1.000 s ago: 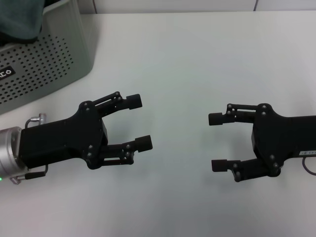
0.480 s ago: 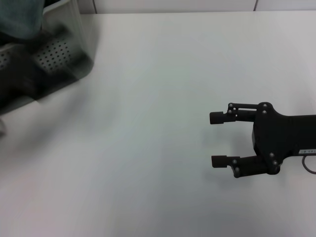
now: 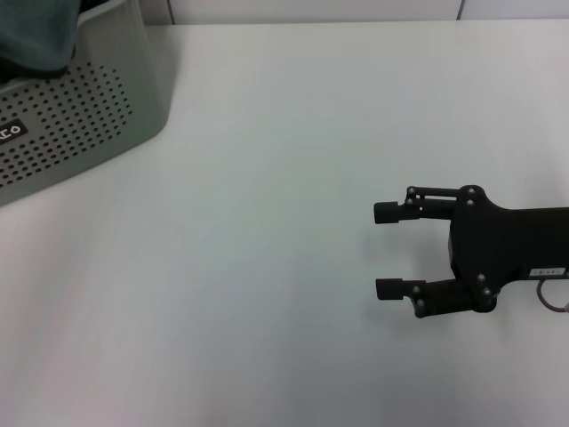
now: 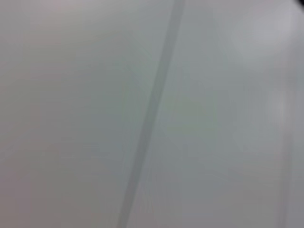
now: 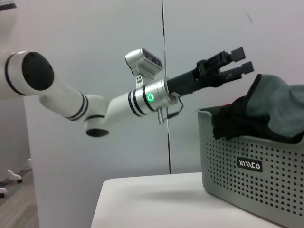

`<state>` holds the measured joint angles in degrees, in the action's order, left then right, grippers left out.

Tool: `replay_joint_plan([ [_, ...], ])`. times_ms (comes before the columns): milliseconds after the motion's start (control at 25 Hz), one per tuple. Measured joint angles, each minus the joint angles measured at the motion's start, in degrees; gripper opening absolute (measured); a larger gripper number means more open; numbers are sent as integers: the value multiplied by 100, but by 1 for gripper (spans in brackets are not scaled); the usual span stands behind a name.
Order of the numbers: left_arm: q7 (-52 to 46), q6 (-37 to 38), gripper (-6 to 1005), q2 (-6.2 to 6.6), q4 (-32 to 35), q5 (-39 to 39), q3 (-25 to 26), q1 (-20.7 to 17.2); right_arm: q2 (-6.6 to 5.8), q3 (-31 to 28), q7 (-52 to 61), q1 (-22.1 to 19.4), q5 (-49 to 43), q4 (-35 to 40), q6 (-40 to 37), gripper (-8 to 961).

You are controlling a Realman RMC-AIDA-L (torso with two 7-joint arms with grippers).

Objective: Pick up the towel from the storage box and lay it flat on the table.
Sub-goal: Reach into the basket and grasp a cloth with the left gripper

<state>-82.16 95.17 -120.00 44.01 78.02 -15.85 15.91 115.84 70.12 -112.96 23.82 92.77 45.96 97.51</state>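
Note:
The storage box (image 3: 71,116) stands at the table's far left corner; it also shows in the right wrist view (image 5: 247,166). The towel (image 3: 36,36) lies bunched in it, teal side up, with its black edge showing (image 5: 275,111). My left gripper (image 5: 241,60) is out of the head view. In the right wrist view it hangs in the air above the box and towel, open and empty, not touching them. My right gripper (image 3: 387,251) is open and empty, low over the white table (image 3: 267,178) at the right.
The left wrist view shows only a blurred grey wall. A wall runs behind the table's far edge. The box's black label (image 3: 11,132) faces me.
My left arm has lifted off the table, out of the head view, up over the box. My right gripper has shifted slightly left.

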Motion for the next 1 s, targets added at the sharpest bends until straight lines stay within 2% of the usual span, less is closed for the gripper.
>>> replay_joint_plan([
  [160, -117, -510, 891, -15, 363, -219, 7, -190, 0, 29, -49, 75, -17, -109, -40, 774],
  [320, -112, -980, 889, 23, 488, -90, -12, -238, 0, 38, -111, 146, -29, -203, -44, 774],
  [560, 99, -1360, 886, 20, 560, 273, -53, -104, 7, 41, -209, 284, -30, -367, -26, 773],
  [1000, 183, -1953, 879, 16, 538, 717, -117, 271, 9, 37, -216, 231, 10, -387, -15, 770],
])
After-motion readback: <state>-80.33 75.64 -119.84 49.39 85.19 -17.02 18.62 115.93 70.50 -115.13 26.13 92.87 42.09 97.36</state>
